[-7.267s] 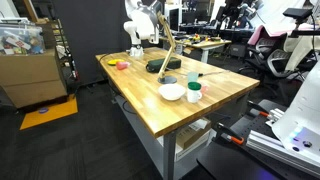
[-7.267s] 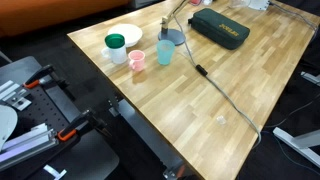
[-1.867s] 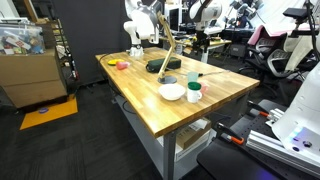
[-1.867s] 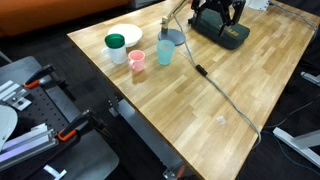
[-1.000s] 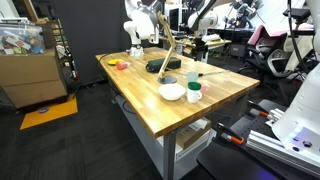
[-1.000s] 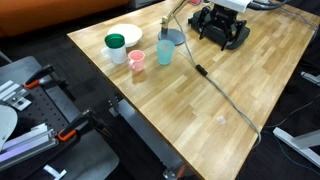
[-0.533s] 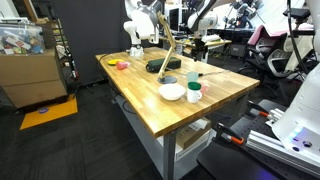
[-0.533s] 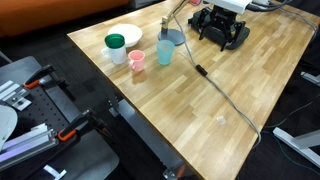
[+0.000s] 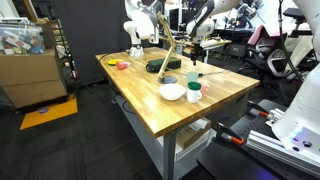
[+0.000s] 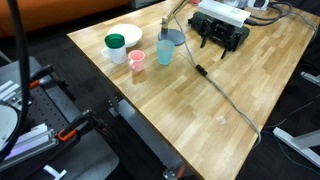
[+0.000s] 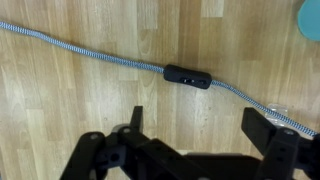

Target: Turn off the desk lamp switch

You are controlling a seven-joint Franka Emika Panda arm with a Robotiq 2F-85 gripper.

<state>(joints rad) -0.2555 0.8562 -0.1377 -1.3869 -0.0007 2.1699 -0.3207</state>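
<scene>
The tool (image 11: 197,114) hovers over the bench (image 11: 60,115), wide open and empty; the desk lamp's cord switch (image 11: 187,76) lies just ahead.

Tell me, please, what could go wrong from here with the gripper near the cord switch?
The inline switch is small and lies loose on the table; an off-centre press may just slide it. The open fingers of the gripper could also snag the cord and tug the desk lamp.
</scene>
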